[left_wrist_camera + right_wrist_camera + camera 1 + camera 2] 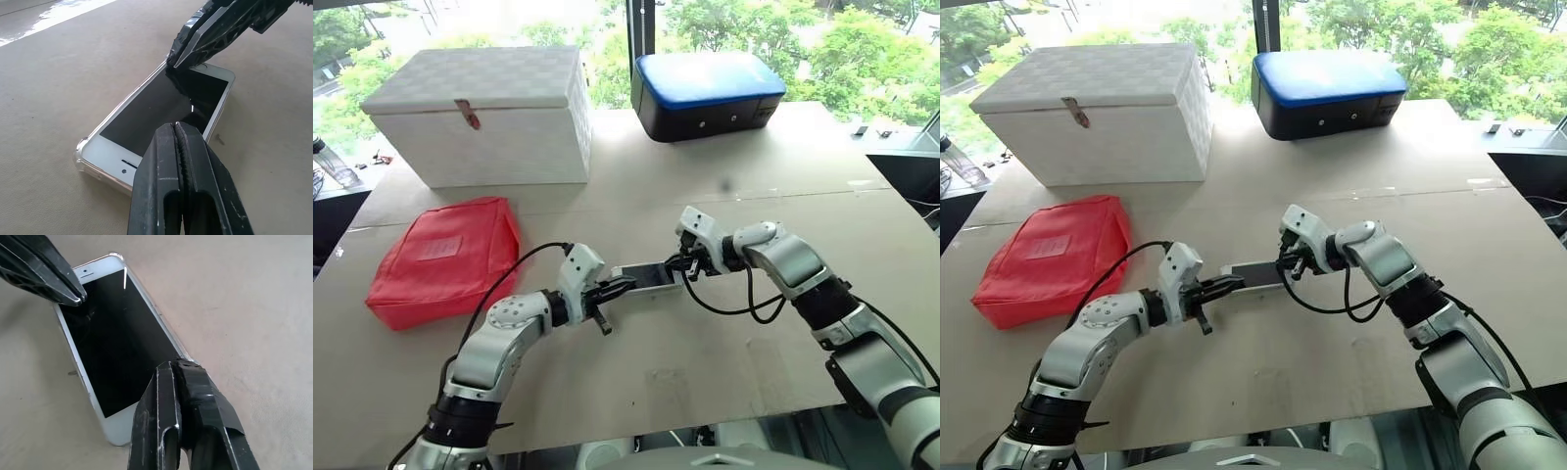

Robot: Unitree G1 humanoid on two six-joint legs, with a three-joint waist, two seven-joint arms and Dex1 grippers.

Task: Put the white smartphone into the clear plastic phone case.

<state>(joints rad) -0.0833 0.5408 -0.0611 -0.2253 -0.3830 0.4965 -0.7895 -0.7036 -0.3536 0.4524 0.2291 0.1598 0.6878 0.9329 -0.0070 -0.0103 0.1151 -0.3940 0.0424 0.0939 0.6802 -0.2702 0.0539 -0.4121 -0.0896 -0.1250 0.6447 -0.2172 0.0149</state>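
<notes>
The white smartphone (161,105) lies flat, dark screen up, on the tan table between my two grippers. It sits inside the clear plastic phone case (79,152), whose see-through rim and bumped corners show around its edges. My left gripper (625,286) is shut, its tip (176,128) over the screen near one long edge. The right gripper (683,266) is also shut, and its tip (171,367) is at the phone's other end, by a corner. Neither holds anything; whether the tips press on the glass or hover just above it I cannot tell.
A red fabric pouch (445,259) lies to the left. At the back stand a white lidded box (480,117) and a black case with a blue top (705,93). The table's front edge (656,436) runs close below my arms.
</notes>
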